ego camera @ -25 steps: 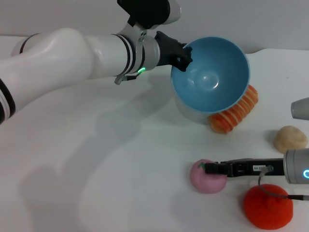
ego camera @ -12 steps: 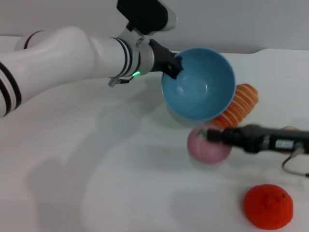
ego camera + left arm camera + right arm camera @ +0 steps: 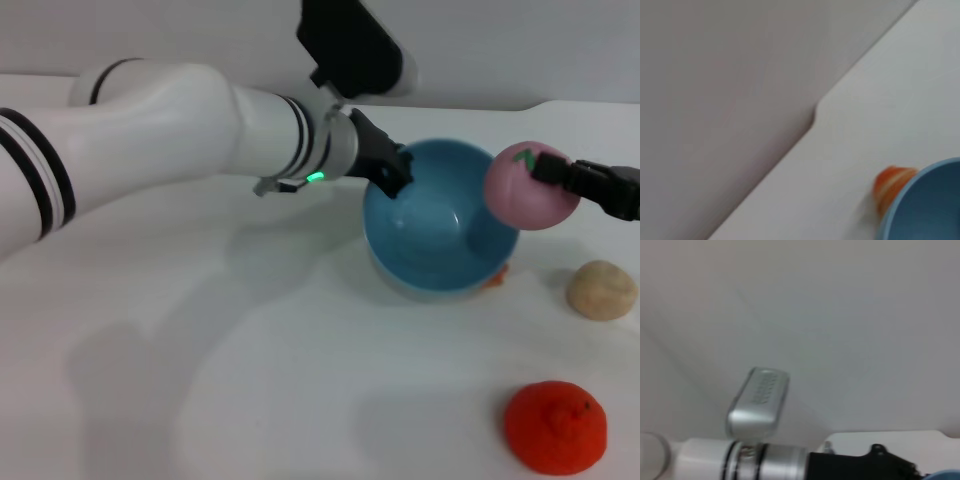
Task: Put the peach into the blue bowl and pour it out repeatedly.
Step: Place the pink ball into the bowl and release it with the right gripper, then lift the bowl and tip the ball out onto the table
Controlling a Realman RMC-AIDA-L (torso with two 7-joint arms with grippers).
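The blue bowl (image 3: 440,235) is held nearly upright just above the white table at centre right in the head view. My left gripper (image 3: 392,170) is shut on its left rim. A part of the bowl (image 3: 925,207) shows in the left wrist view. The pink peach (image 3: 528,187) with its green leaf mark hangs in the air over the bowl's right rim, held by my right gripper (image 3: 548,170), which comes in from the right. The right wrist view shows the left arm (image 3: 790,460), a wall and a small edge of the bowl.
A striped orange toy (image 3: 495,280) lies mostly hidden behind the bowl; it also shows in the left wrist view (image 3: 890,186). A beige round lump (image 3: 601,289) and a bumpy orange-red fruit (image 3: 555,426) lie at the right front.
My right gripper has lifted the peach from the table up and to the right, to above the bowl's rim. My left gripper has moved the bowl right and tipped it from tilted to nearly upright.
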